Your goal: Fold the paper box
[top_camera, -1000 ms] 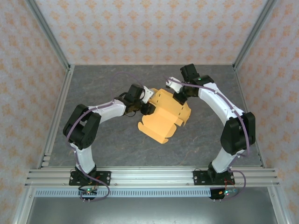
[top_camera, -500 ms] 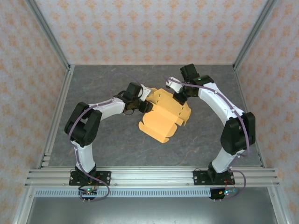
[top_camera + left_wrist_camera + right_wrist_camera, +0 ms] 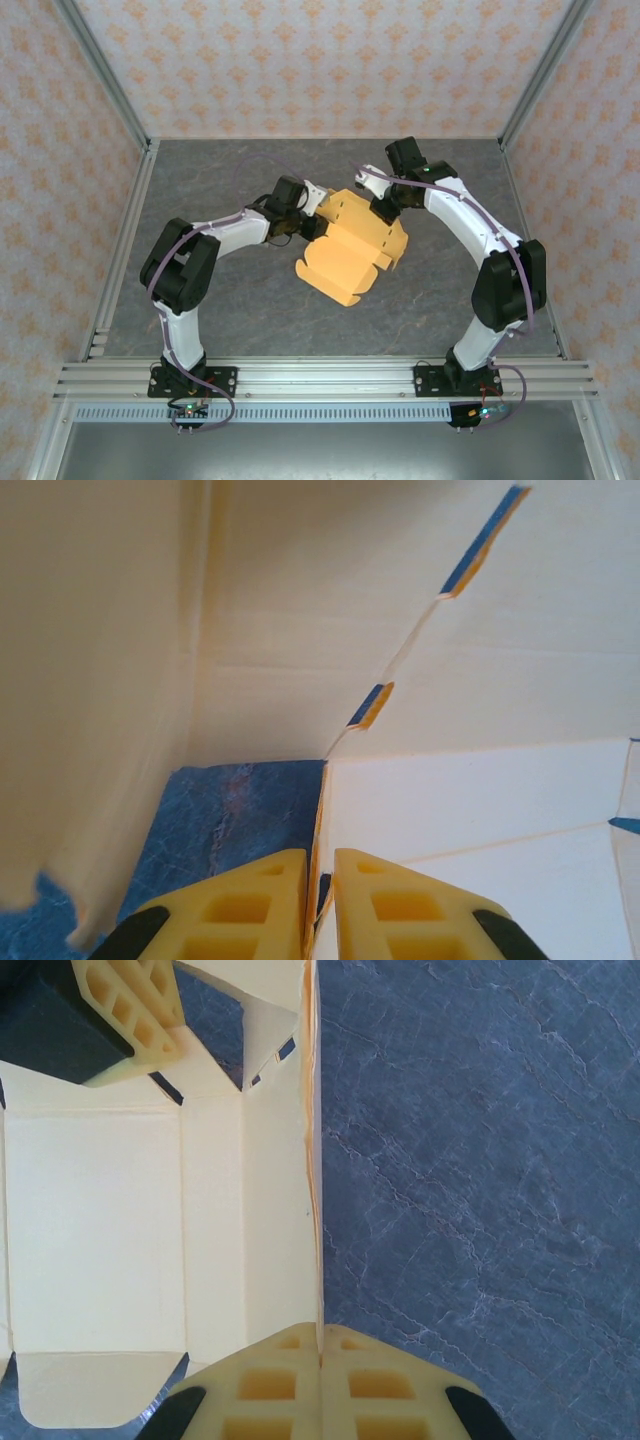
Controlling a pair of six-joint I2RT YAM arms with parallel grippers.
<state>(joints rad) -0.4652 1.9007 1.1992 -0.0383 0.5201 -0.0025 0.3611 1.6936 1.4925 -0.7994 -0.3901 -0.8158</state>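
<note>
The paper box, a half-folded orange-yellow sheet with its flaps open, is over the middle of the desk, slightly toward the far edge, between the two arms. The left end effector is pinched on a thin card edge at the box's far left corner, its fingers nearly together. The right end effector is clamped on the box's upright right wall, fingers pressed around the card. Whether the near flap rests on the desk cannot be told.
</note>
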